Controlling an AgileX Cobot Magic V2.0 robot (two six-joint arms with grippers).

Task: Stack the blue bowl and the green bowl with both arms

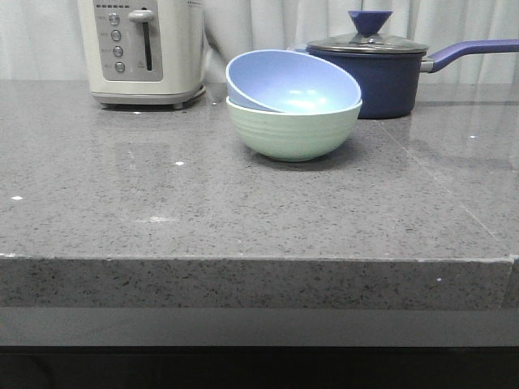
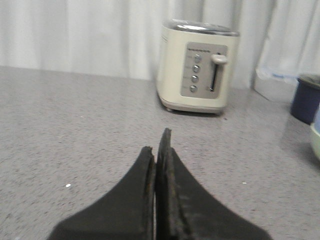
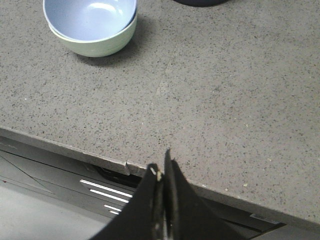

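Observation:
The blue bowl [image 1: 292, 81] sits tilted inside the green bowl [image 1: 293, 131] on the grey counter, toward the back middle. The pair also shows in the right wrist view, blue bowl [image 3: 90, 17] inside green bowl [image 3: 95, 45]. An edge of the green bowl [image 2: 316, 142] shows in the left wrist view. My left gripper [image 2: 157, 145] is shut and empty above the counter, far from the bowls. My right gripper [image 3: 161, 167] is shut and empty over the counter's front edge. Neither arm shows in the front view.
A cream toaster [image 1: 146, 49] stands at the back left, also in the left wrist view [image 2: 197, 67]. A dark navy lidded saucepan [image 1: 381, 69] with a long handle stands just behind the bowls on the right. The counter's front edge [image 3: 65, 147] drops to drawers.

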